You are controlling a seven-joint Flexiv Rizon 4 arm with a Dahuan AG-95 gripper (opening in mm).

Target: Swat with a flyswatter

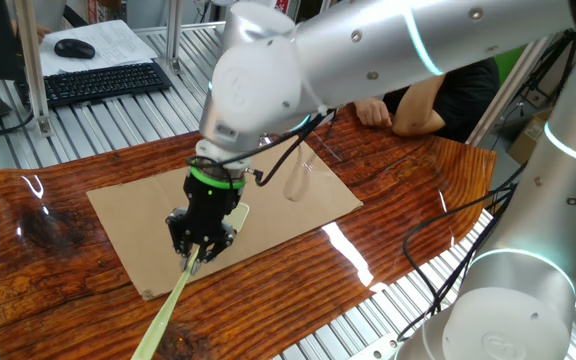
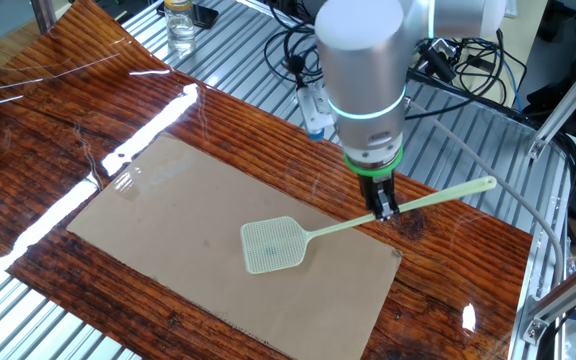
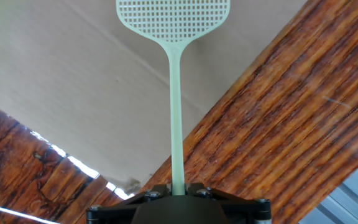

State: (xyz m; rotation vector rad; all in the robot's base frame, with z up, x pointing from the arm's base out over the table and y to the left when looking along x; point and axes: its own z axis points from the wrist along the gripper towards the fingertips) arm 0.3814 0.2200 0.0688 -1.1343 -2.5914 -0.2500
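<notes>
End effector (image 2: 384,208) black, two-fingered, pinching the pale yellow-green plastic flyswatter (image 2: 313,235) partway along its long thin handle, pointing steeply down. Below, glossy dark red-brown wooden worktop (image 2: 218,110), streaked with light glare. Flat on it, large rectangular brown cardboard sheet (image 2: 168,220). Squarish mesh head of the swatter over the cardboard near its middle, whether touching hard to tell; handle running off past the sheet's edge and out over bare wood. Off the far corner, small clear jar (image 2: 179,22).
</notes>
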